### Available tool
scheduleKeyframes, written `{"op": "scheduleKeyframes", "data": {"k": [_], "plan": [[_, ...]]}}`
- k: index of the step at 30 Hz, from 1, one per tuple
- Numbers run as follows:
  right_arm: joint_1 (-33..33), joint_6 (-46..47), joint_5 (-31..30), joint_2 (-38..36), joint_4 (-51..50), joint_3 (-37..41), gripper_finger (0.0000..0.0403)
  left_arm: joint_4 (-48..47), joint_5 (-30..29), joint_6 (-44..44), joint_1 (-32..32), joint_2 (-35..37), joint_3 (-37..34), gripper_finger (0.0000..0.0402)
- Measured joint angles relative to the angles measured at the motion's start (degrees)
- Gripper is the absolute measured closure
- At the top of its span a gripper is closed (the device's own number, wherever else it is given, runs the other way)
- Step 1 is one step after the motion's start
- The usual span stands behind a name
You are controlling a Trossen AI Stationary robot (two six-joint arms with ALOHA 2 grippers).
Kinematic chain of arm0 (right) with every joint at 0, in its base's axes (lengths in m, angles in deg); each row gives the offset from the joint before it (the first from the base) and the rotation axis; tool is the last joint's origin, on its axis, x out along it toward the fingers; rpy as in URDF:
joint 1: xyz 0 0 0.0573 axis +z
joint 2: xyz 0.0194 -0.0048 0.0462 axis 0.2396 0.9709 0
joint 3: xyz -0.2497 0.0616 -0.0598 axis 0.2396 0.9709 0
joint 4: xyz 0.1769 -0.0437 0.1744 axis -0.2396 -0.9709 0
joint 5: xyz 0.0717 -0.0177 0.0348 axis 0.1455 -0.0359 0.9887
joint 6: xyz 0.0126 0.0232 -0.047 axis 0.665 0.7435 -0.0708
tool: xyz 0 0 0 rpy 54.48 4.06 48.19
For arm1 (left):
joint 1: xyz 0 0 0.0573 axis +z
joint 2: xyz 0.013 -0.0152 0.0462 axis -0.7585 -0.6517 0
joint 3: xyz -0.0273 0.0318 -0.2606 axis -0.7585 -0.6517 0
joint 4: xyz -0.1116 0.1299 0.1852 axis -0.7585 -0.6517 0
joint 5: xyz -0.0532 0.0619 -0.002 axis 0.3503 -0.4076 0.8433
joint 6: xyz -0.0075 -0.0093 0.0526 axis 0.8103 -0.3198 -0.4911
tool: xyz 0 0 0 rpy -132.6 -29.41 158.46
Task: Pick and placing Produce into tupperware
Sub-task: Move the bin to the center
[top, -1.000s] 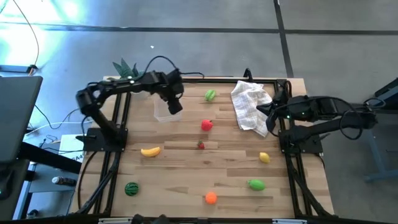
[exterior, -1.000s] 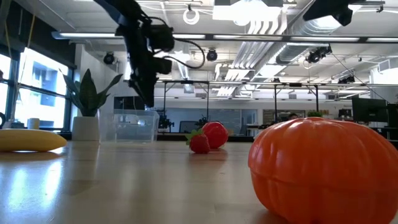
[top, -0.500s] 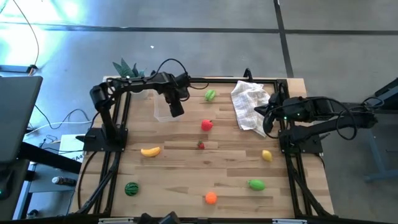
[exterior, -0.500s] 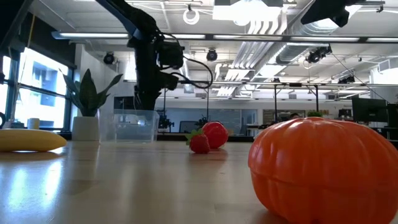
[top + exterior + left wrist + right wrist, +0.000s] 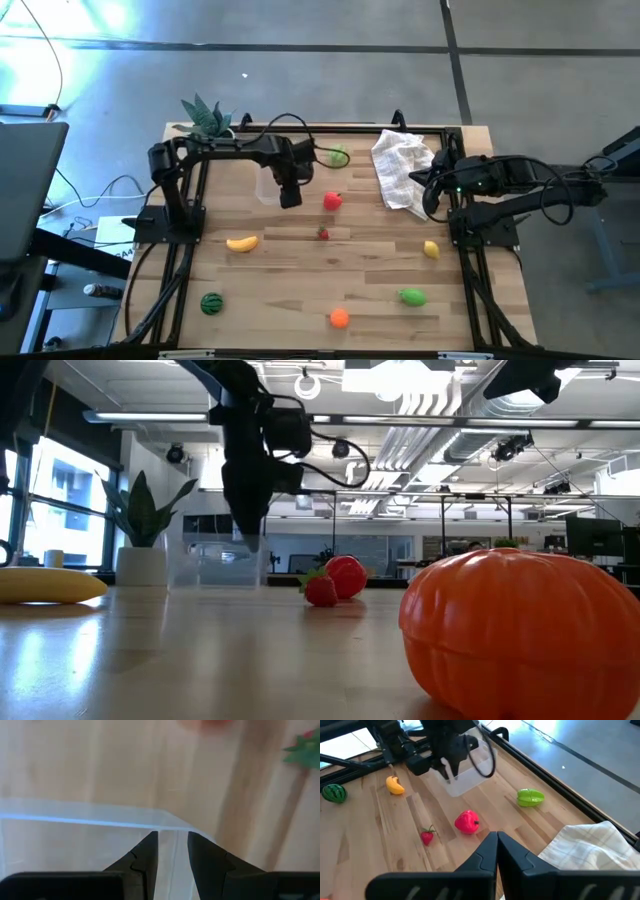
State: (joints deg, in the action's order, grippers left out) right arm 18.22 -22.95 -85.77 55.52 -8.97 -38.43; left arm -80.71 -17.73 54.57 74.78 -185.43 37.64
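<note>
The left end effector has moved the tupperware toward the red fruit, pinching its wall. No produce is loaded. The right end effector, pressed together, waits beside the cloth.

Eight produce pieces — one tupperware

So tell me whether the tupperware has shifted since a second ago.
Yes. The tupperware, gripped by the left gripper, slid toward the red fruit.
</note>
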Motion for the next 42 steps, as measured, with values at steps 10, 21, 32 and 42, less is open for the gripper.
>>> {"op": "scheduleKeyframes", "data": {"k": [10, 21, 32, 42], "plan": [[0.0, 0.0, 0.6, 0.0, -0.2, 0.0, 0.0402, 4.3, 6.0, 10.5, -7.9, 0.0, 0.0, 0.0307], [0.0, 0.0, 2.1, 0.0, -0.2, 0.0, 0.0402, 14.5, 8.6, 19.6, -16.8, 0.0, 0.0, 0.0307], [0.0, 0.0, 2.1, 0.0, -0.2, 0.0, 0.0402, 15.7, 7.1, 24.2, -21.6, 0.0, 0.0, 0.0307], [0.0, 0.0, 2.7, 0.0, -0.2, 0.0, 0.0402, 6.9, -0.8, 19.2, -18.3, -0.1, 5.1, 0.0307]]}}
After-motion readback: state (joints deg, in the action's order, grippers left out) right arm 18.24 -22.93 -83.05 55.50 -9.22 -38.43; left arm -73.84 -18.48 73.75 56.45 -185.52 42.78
